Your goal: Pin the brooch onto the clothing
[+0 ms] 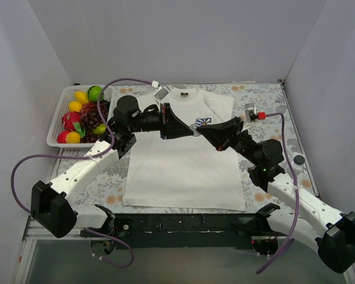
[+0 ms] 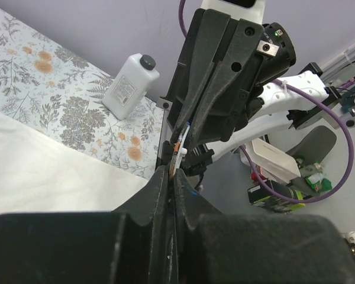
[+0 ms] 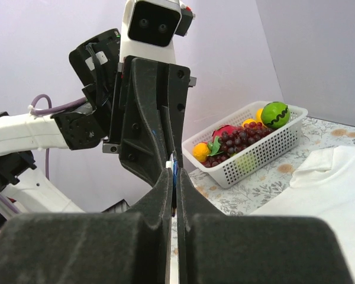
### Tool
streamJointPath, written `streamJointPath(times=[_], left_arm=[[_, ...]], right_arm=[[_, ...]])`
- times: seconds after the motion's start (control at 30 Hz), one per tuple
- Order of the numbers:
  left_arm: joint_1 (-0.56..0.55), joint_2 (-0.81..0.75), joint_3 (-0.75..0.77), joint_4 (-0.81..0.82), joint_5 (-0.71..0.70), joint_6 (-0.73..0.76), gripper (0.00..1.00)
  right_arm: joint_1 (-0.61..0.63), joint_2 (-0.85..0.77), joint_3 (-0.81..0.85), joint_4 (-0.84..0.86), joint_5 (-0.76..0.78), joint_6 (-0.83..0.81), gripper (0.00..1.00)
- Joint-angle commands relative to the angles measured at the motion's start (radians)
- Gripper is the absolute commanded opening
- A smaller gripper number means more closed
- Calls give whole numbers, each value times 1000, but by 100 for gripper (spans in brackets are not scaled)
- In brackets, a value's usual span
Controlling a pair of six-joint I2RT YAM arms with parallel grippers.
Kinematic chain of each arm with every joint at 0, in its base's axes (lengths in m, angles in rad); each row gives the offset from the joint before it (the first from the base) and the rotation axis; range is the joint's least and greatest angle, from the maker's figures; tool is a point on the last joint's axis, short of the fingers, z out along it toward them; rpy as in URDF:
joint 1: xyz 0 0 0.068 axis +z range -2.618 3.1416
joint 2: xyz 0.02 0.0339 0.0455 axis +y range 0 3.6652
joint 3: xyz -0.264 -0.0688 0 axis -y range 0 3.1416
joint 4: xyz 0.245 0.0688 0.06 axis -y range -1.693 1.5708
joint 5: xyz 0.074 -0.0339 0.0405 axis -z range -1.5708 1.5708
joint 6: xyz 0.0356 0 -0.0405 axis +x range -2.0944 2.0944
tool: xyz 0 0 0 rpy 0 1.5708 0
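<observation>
Two pincers: both are meeting tip to tip in the air above the chest of the T-shirt (image 1: 183, 171), just beside its blue-and-white logo (image 1: 205, 122).
Left pincer (image 2: 170, 174): its jaws are standing closed, seemingly nipping the lower edge of the brooch (image 2: 178, 151).
Right pincer (image 3: 173, 177): its jaws are pressing together on the brooch from the opposite side.
Brooch position: it is hanging edge-on between the two sets of tips, appearing clear of the fabric and not lying on the bench.
Done so far: the brooch is being held up over the garment, which is lying flat and front-up on the floral cloth (image 1: 266, 97).
Left to do: by this judgement nothing is fastening the brooch to the shirt yet; the pin is probably needing to be opened, pushed through the fabric and closed.
Top view alone: it is showing the whole shirt, where the meeting point is sitting over it, and the fruit basket (image 1: 58, 127) at the far left.
Left wrist view alone: it is showing the disc's thin rim with a small white and orange part, plus a white bottle (image 2: 129, 83) standing on the cloth behind.
Right wrist view alone: it is showing only a sliver of white and blue at the tips, the disc's face being hidden there.
Unclear: no view is showing whether the pin is open.
</observation>
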Motion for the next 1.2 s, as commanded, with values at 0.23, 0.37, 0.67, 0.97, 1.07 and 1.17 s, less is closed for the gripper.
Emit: streamJointPath(times=[0.23,0.37,0.67,0.97,1.07,1.17], left_arm=[[-6,-57,56,-140,-84,124,0],[-7,-52,67,-222,-102,166,0],[-6,-80,61,-280,-96,212,0],[-6,-97,41,-280,-63,247,0],[-6,-97,38,-278,-66,249,0],[-6,-93,39,-277,-56,250,0]], right_arm=[[-32,-4,98,-172,-35,-98,45],[-62,-24,100,-185,-46,-125,79],[-142,72,176,-136,-363,-95,98],[-161,118,172,-86,-442,-56,90],[-161,132,172,-62,-460,-35,86],[-161,147,170,-36,-474,-7,76]])
